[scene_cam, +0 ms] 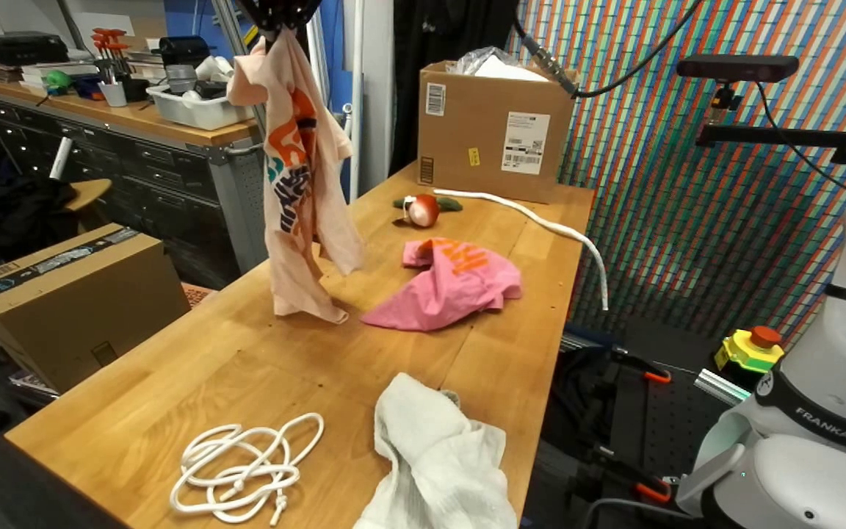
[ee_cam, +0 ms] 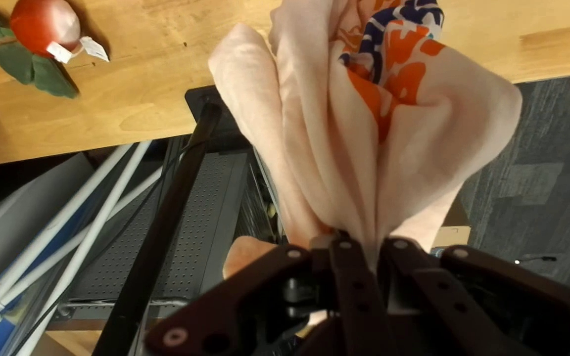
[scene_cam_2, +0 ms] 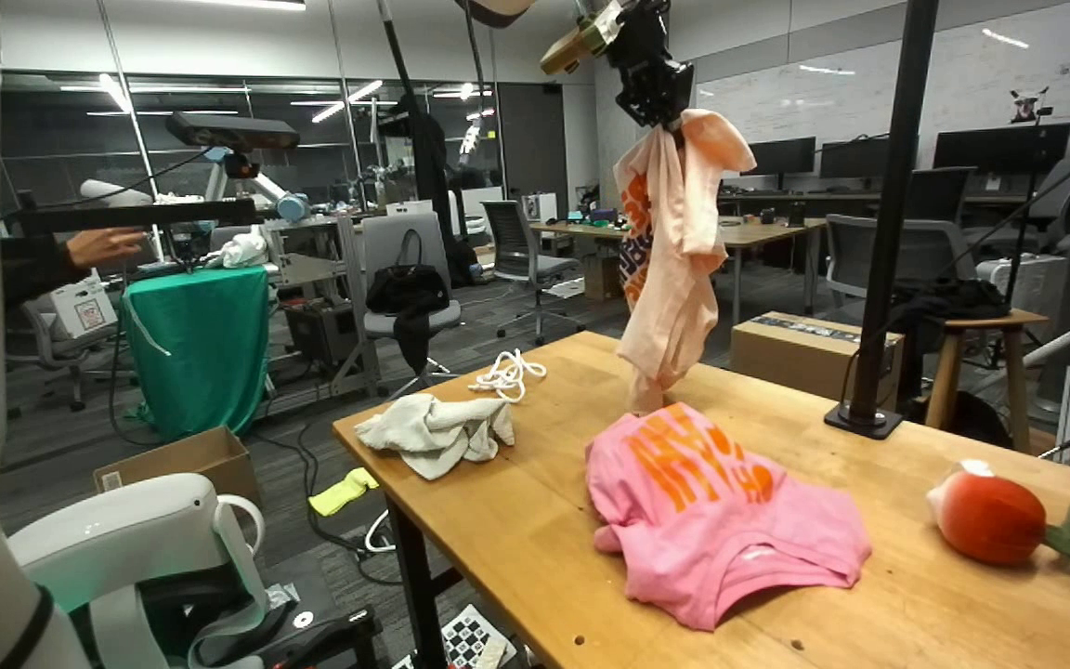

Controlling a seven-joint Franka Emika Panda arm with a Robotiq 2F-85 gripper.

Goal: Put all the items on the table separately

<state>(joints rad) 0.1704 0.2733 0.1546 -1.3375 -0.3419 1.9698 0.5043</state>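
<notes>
Holding a peach printed T-shirt [scene_cam: 304, 176] pinched tight in the claw [ee_cam: 370, 249], over the wooden surface [scene_cam: 247, 375] and, in an exterior view, with a pink T-shirt [scene_cam: 456, 286] at four o'clock from it, a whitish cloth [scene_cam: 438, 463] at five, a coiled white rope [scene_cam: 241, 483] at six. Could flop onto the pink T-shirt if released here, from dangling so near

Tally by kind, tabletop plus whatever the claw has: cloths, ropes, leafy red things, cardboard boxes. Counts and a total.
Cloths: 3 (white cloth, pink cloth, peach cloth in the claw)
Ropes: 2 (coiled white rope, stretched-out white rope)
Leafy red thing: 1
Cardboard box: 1, contents not counted
Total: 7
</notes>
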